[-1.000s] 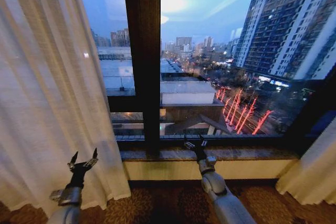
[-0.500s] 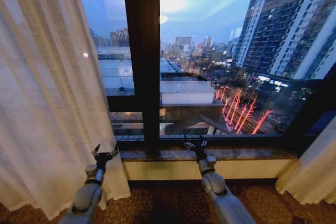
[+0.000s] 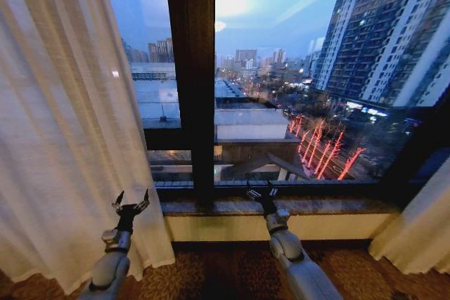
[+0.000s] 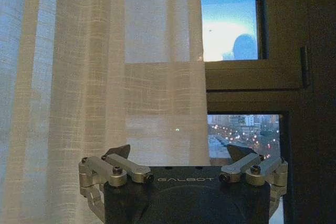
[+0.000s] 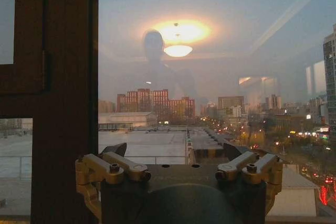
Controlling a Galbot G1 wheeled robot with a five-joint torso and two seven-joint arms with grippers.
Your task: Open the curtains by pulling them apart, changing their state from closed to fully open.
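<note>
Beside the left sheer curtain's (image 3: 63, 124) inner edge, left gripper (image 3: 131, 204) spread, empty; pleats run vertical. Right gripper (image 3: 261, 190) spread w/ nothing held, mid-window, right panel (image 3: 422, 230) well apart.

Curtains (image 3: 63, 124) at far left and right, window frame (image 3: 190, 82) between, sill (image 3: 281, 206) below.
</note>
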